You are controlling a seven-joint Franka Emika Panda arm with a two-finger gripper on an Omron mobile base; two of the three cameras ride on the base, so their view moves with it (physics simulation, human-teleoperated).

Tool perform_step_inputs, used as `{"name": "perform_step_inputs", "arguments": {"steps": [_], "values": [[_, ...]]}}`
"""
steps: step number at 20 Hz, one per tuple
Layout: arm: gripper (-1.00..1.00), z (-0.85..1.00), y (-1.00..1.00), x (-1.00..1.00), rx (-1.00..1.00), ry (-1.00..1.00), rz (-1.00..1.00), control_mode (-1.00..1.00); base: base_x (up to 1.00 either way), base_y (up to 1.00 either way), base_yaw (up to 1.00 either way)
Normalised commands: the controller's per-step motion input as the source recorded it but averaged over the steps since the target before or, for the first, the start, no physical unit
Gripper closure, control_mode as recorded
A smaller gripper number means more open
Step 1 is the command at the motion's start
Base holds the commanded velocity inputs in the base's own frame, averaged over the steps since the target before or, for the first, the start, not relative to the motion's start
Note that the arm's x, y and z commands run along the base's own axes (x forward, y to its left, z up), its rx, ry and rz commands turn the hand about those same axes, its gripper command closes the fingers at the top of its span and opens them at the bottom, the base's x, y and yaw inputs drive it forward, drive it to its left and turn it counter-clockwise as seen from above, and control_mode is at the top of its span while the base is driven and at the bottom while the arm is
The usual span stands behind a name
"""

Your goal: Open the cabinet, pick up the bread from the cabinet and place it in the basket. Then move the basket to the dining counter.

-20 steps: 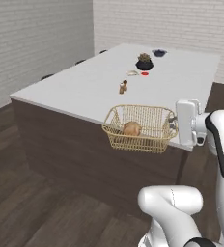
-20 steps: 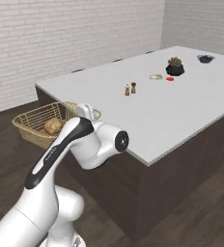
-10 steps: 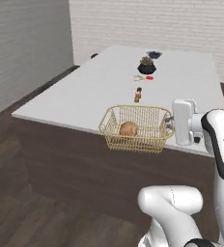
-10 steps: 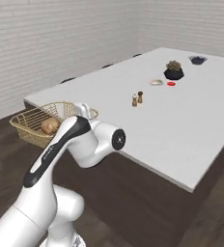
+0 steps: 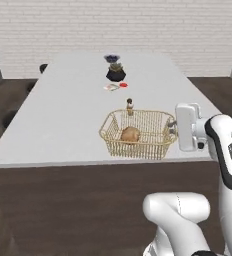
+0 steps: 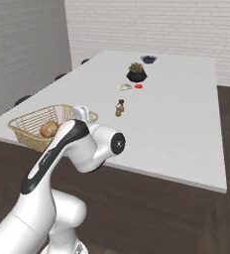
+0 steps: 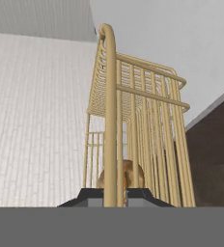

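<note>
Reaching in from the lower right of the left base frame, the white arm bends at its elbow and turns its hand sideways toward frame centre, so the claw [image 5: 174, 131] meets the right end of the basket [image 5: 138, 134]; in the hand view the two dark tips are together, clamped on the basket's rim wire [image 7: 110, 120], which runs up the middle of that frame. One basket is in sight, a golden wire one, and one bread [image 5: 130, 134] lies inside it, low and left of its centre; in the right base view the bun [image 6: 49, 129] shows at the left of the frame behind the arm's upper link. Whether the basket rests on the tabletop [image 5: 78, 110] or hangs just above it I cannot tell; it sits over the near edge, at centre-right of the left base frame. On the white surface further back stand two small brown shakers [image 5: 130, 105] just behind the basket, one dark pot with a plant [image 5: 115, 74], one dark bowl [image 5: 111, 58] beyond it, and two flat bits, one pale [image 5: 111, 87] and one red [image 5: 123, 85]. Wide bare tabletop lies to the left and right of that row. Three dark stools [image 5: 43, 67] peek out at the left edge.
</note>
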Motion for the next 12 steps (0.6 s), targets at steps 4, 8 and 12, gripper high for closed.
{"name": "perform_step_inputs", "arguments": {"steps": [4, 8, 12], "values": [[1.0, 0.0, 0.0, 0.0, 0.0, 0.0, 0.0, 1.0, 0.47, 1.0, -0.33], [1.0, 0.0, 0.0, 0.0, 0.0, 0.0, 0.0, 1.0, 0.07, 1.0, 0.0], [1.0, 0.0, 0.0, 0.0, 0.0, 0.0, 0.0, 1.0, 0.04, 1.0, 0.0]]}}
